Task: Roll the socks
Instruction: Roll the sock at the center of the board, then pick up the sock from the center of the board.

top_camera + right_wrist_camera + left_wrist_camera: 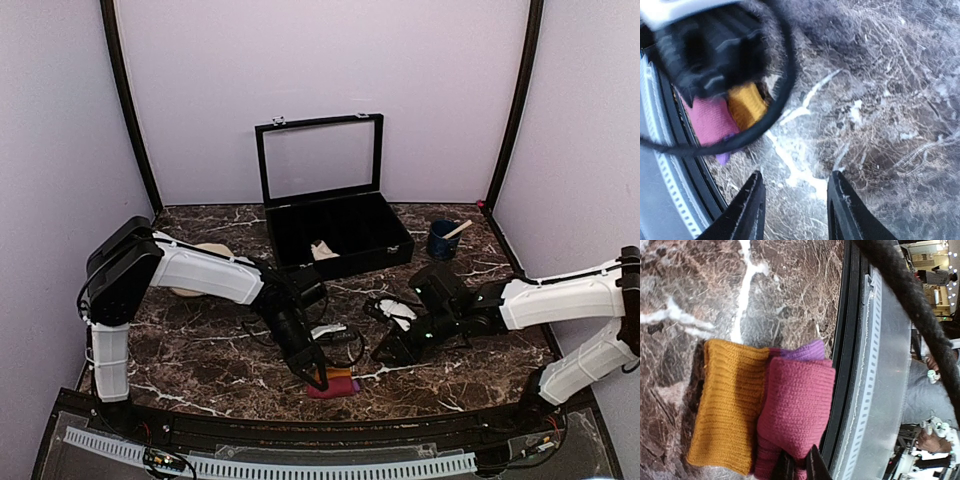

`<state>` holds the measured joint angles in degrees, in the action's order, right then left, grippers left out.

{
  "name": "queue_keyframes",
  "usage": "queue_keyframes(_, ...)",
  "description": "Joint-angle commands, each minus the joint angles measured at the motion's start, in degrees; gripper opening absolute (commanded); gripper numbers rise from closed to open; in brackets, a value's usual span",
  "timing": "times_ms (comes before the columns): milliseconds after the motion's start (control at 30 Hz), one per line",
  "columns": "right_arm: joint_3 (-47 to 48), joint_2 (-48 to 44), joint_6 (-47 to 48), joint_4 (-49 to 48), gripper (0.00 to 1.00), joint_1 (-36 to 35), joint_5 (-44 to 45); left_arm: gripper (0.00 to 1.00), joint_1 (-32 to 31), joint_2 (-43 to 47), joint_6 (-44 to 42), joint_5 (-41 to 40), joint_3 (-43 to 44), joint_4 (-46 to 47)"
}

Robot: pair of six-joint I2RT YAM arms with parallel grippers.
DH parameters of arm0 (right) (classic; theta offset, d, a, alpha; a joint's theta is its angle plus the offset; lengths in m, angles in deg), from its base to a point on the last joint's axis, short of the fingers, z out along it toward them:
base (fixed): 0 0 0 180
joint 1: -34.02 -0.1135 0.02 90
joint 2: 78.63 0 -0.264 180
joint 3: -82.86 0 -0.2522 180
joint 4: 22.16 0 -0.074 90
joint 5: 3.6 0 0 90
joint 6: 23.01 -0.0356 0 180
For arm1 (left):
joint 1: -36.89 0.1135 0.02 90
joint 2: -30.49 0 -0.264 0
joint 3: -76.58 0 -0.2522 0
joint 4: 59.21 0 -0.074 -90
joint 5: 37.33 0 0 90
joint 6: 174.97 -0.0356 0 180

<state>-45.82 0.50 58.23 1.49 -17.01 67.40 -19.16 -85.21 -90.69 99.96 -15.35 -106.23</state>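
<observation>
Top view: left arm reaches to the near middle of the table. The left gripper points down onto the sock, a small magenta bundle lying on the marble just beside the near rail. The right gripper is low over the table just right of the sock, not touching it. At the back stands an open black case with its lid up and a cream item inside; can't tell what that item is. A blue cup with a stick in it stands right of the case. A beige disc sits partly hidden behind the left arm.

Left wrist view: the sock is folded, with the orange cuff on the side away from the rail, the magenta part on the rail side overlapping it, and a purple bit showing at one end. The left fingers are pressed together, pinching the magenta fabric at the frame bottom. The sock's edge nearly touches the rail.

Right wrist view: the right fingers are spread apart with nothing between them, only bare marble below. The left gripper appears blurred at upper left, sitting on the sock, with magenta and orange showing beneath it beside the rail.
</observation>
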Motion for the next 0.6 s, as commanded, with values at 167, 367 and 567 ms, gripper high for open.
queue_keyframes(167, -2.46, -6.48, 1.98, -3.21, 0.41, -10.91, 14.22, 0.00, 1.65, -4.16, -2.51, 9.01, 3.74, -7.68)
queue_keyframes(367, 1.06, -3.84, 4.99, -1.07, 0.44, -18.39, 17.83, 0.00, 1.65, -5.27, -2.71, 9.95, 4.19, -8.22)
queue_keyframes(567, 4.00, -1.28, 6.83, 0.39, 0.45, -23.97, 20.31, 0.00, 1.65, -6.02, -2.87, 10.52, 4.15, -8.83)
